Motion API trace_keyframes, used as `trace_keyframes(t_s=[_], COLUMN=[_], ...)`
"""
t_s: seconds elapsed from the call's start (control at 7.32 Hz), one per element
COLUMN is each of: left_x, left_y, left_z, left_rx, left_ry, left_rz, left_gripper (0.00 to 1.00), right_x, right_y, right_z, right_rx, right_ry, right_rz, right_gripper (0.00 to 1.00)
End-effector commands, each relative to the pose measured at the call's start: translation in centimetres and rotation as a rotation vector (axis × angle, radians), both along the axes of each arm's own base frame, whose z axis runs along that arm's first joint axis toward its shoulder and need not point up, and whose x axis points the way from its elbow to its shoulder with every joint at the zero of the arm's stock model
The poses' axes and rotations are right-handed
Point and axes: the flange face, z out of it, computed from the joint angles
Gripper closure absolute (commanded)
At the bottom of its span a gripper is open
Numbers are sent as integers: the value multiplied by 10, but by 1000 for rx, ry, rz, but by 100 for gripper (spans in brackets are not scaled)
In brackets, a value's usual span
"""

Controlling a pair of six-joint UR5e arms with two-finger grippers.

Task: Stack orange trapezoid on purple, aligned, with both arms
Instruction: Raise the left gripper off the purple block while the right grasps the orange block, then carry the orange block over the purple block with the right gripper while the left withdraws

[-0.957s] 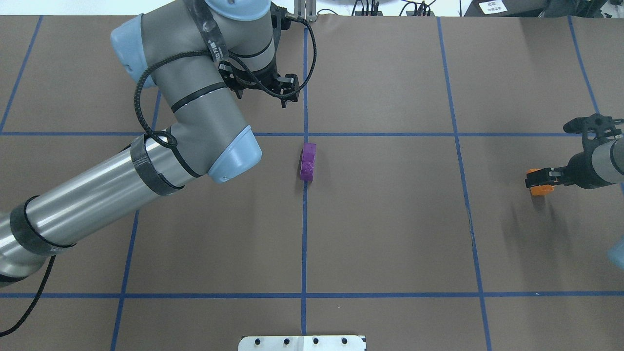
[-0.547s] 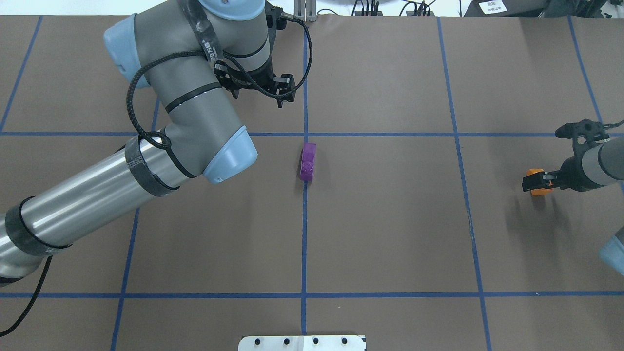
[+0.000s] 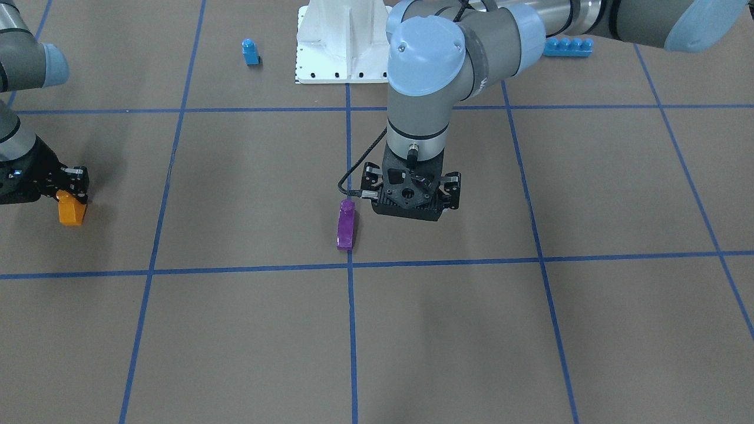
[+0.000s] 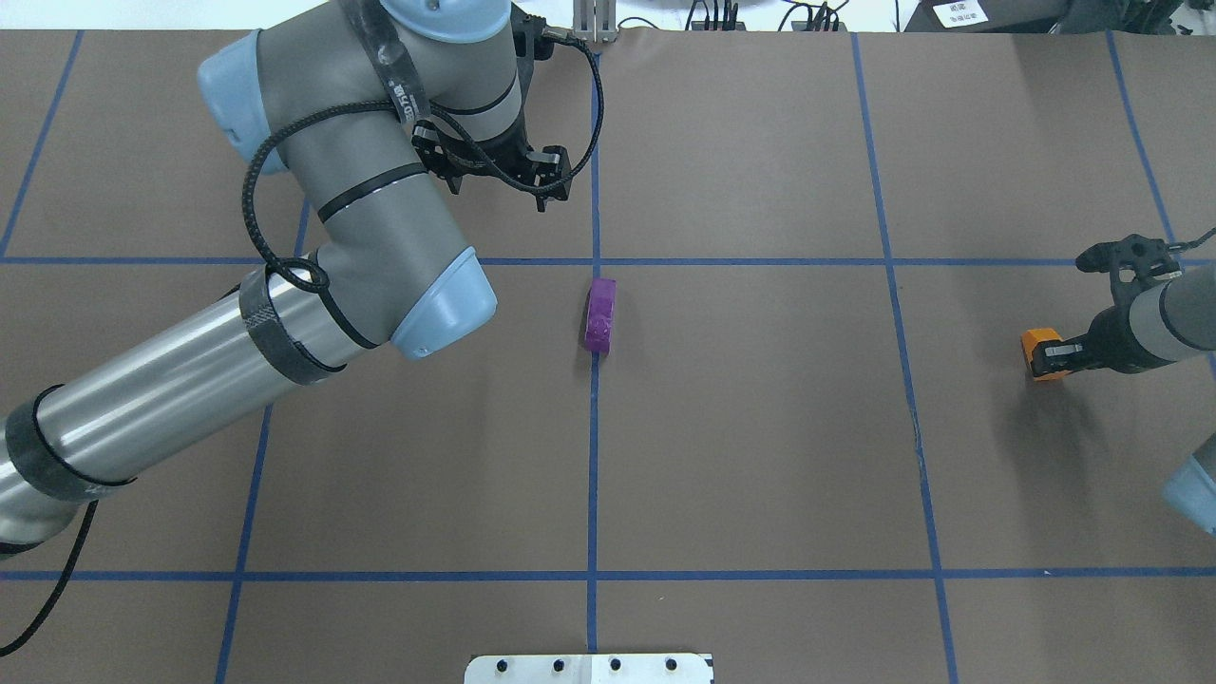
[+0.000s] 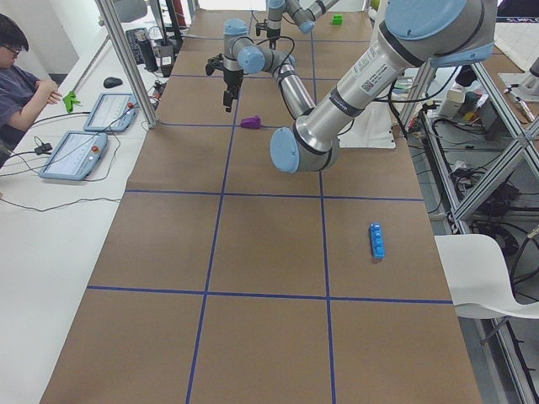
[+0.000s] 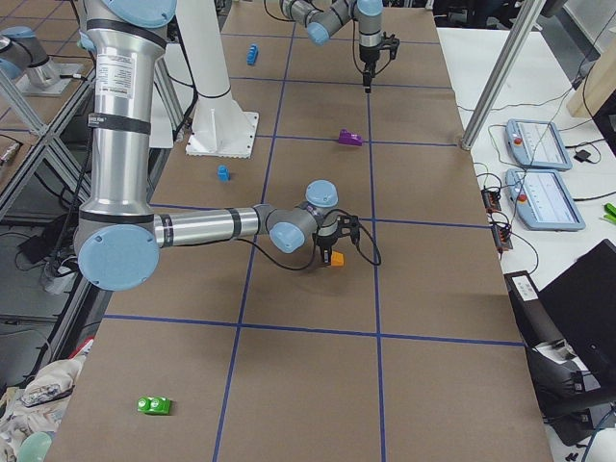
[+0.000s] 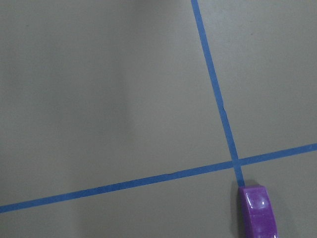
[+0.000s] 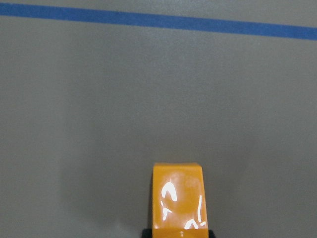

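The purple trapezoid (image 4: 600, 315) lies on its side on the centre blue tape line; it also shows in the front view (image 3: 346, 225) and at the lower edge of the left wrist view (image 7: 258, 213). My left gripper (image 4: 543, 179) hovers above the table just beyond it, apart from it, jaws spread and empty (image 3: 412, 206). My right gripper (image 4: 1056, 356) is shut on the orange trapezoid (image 4: 1037, 339) at the table's right side, still resting on the surface. The orange trapezoid also shows in the front view (image 3: 72, 211) and the right wrist view (image 8: 178, 198).
A small blue single-stud brick (image 3: 250, 52) and a long blue four-stud brick (image 3: 566, 47) lie near the white robot base (image 3: 341, 41). A green brick (image 6: 154, 405) lies at the table's right end. An operator (image 5: 17, 84) sits beside the table.
My left gripper has hardly moved. My right gripper has turned and shifted slightly with the orange brick, which now shows more.
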Motion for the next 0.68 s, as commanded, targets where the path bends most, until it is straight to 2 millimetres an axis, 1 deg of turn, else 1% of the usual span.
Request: trace_keyframes(t_s=[0.0, 0.14, 0.27, 0.41, 0.55], left_x=[-4, -14, -30, -49, -70], left_y=[3, 3, 2, 0, -2], left_z=[7, 16, 31, 47, 64], left_rx=[-1, -1, 5, 29, 38], left_ry=[0, -1, -9, -36, -64], left_rz=[0, -8, -11, 14, 31], left_gripper=[0, 0, 0, 0, 0], right_x=[-4, -2, -7, -19, -35], right_y=[-9, -22, -46, -64, -87], right_z=[-18, -36, -69, -113, -162], right_rx=[13, 8, -6, -14, -20], right_ry=[-34, -78, -105, -110, -109], right_rz=[-15, -4, -1, -4, 3], right_gripper=[100, 100, 100, 100, 100])
